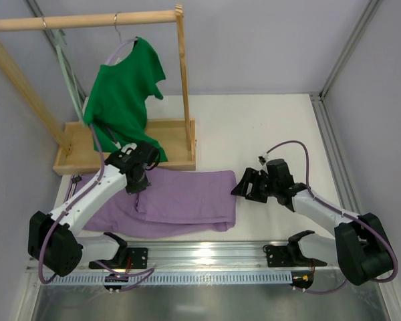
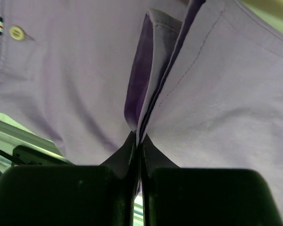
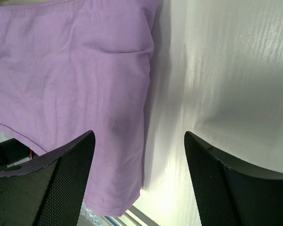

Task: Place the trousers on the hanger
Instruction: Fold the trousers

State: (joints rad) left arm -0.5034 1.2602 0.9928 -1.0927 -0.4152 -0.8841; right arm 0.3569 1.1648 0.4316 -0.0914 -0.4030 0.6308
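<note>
The soft lilac-purple fabric trousers [image 1: 167, 200] are spread flat along the white table's [image 1: 267, 127] near edge. They'll flop and drape, so an edge fold is best pinched. The left gripper [image 2: 137, 141] is clamped on such a fold, seen only up close; the right gripper [image 3: 139, 141] is held spread wide, empty.

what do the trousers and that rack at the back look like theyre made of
The trousers look like soft woven cloth, probably cotton, matte lilac: they crease and fold limply, with visible stitched seams and a small pale button. The rack looks like unpainted light wood, smooth and matte, with a warm tan colour on its rail, posts and base tray.
</note>
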